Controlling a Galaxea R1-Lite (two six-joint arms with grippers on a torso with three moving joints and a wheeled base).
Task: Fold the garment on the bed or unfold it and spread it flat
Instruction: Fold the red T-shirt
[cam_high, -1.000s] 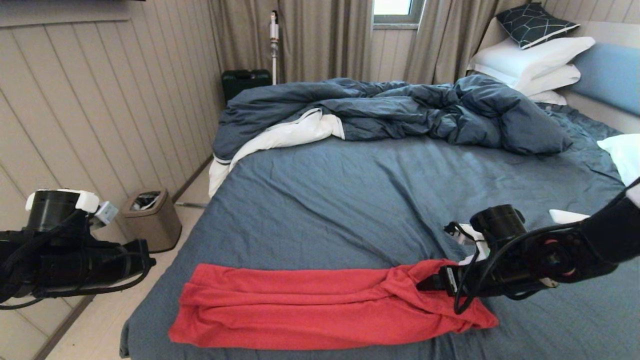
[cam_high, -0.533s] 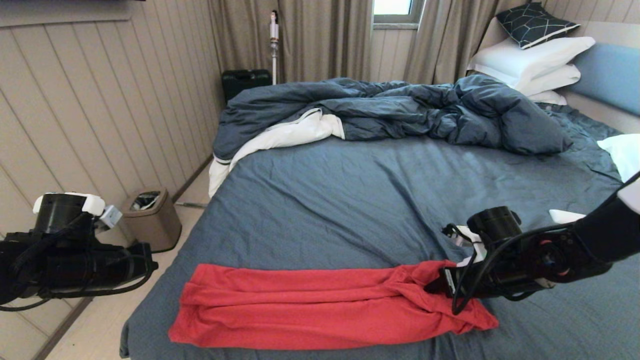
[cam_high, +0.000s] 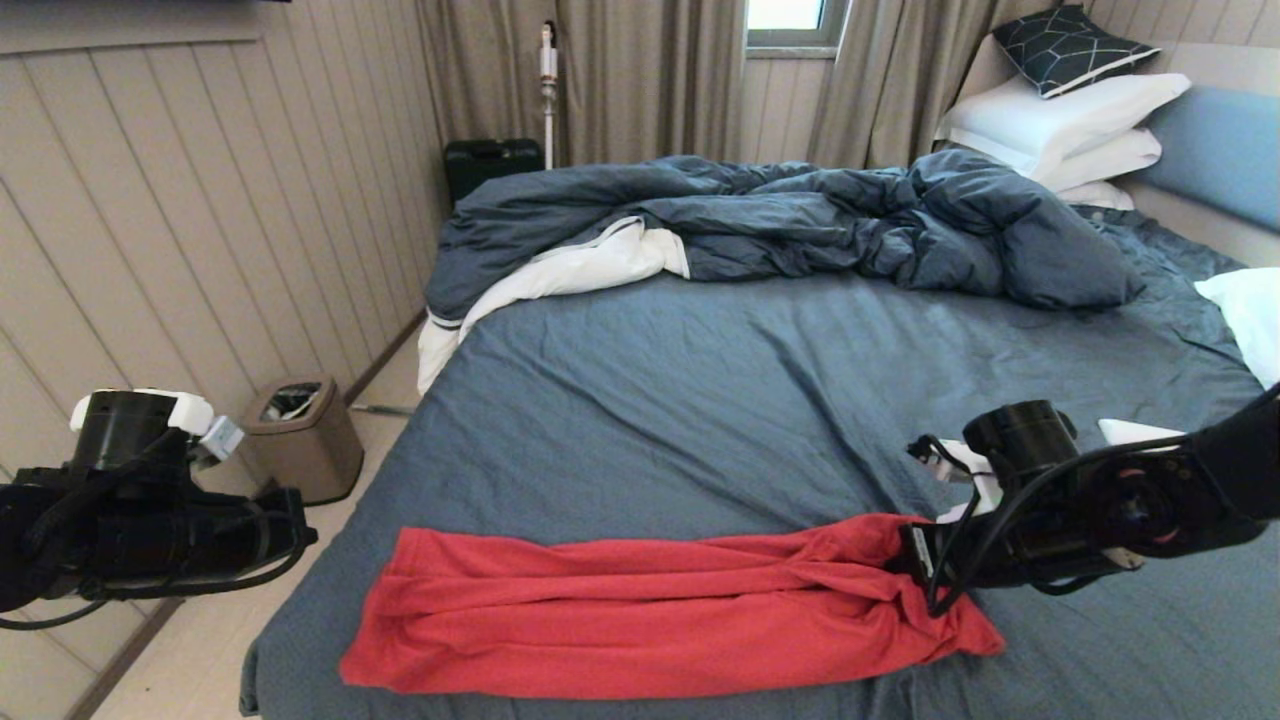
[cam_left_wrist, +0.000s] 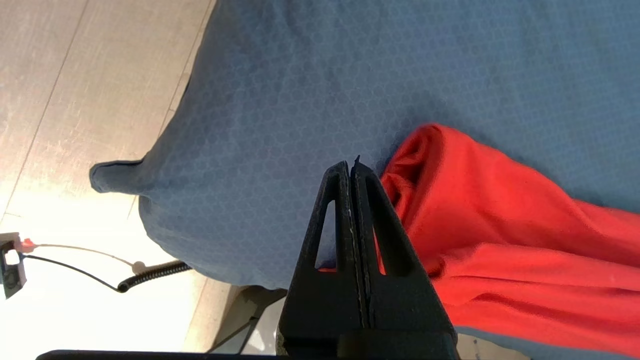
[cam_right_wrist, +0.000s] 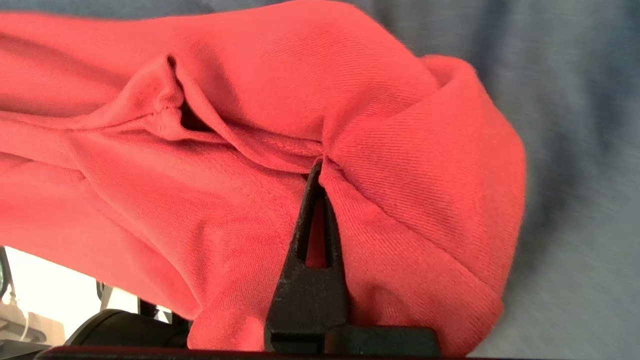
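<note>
A tan bin (cam_high: 302, 437) stands by the left wall, and a dark case (cam_high: 491, 166) by the curtains (cam_high: 640, 70).

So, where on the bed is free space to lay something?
The widest bare sheet of the bed lies between the duvet and the garment. A smaller bare patch sits near the pillows. The front edge is crowded: the garment and the right end effector pinching it.

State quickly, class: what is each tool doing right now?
Left tool: closed, empty, hanging off the bed's near left corner.
Right tool: closed on a fold of the red T-shirt.
</note>
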